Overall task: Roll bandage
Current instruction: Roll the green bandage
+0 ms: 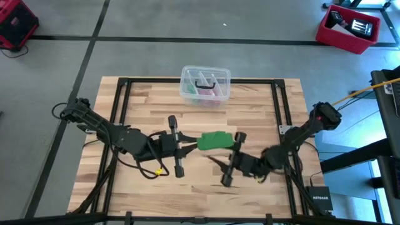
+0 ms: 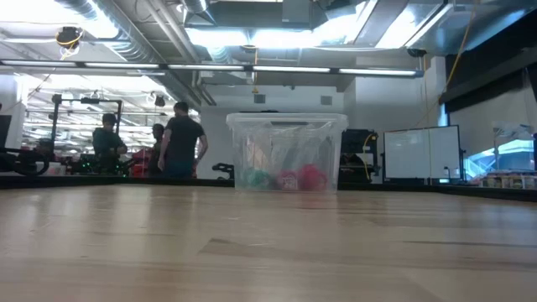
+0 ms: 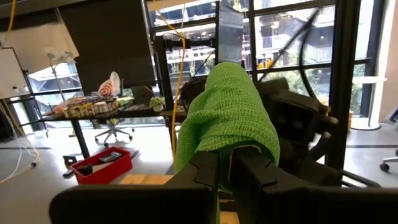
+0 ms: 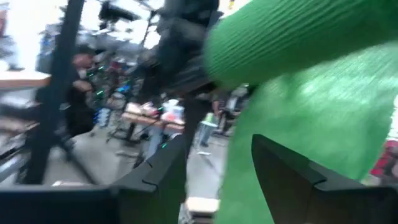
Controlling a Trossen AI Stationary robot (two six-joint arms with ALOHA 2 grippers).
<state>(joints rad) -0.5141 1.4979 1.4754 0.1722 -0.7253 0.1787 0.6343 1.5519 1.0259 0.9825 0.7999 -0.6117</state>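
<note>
- high view, looking straight down: a wooden table (image 1: 250, 106) with a black frame held both dark arms near its middle
- the bandage (image 1: 215, 140), a bright green bunched strip, sat between the two grippers, a little toward the near half of the table
- the left gripper (image 1: 189, 145) reached in from the left side and met the left end of the green fabric
- the right gripper (image 1: 232, 150) reached in from the right side and met the right end of the fabric
- a clear plastic box (image 1: 205, 84) stood at the far edge of the table, well apart from the bandage, with pink and green items inside
- left wrist view: the bandage (image 3: 228, 118) rose as a thick green fold just ahead of the left gripper (image 3: 224, 167), whose two dark fingers (image 3: 205, 168) were pressed close together with green fabric pinched between them
- right wrist view: the bandage (image 4: 317, 93) filled much of the frame, and the right gripper (image 4: 221, 165) had its fingers (image 4: 286, 168) apart with green fabric lying between them; whether they gripped it could not be told
- low view, level with the table top: only the clear box (image 2: 287, 153) showed on the wood, with people (image 2: 180, 138) standing in the room far behind
- neither arm nor the bandage appeared in that low view
</note>
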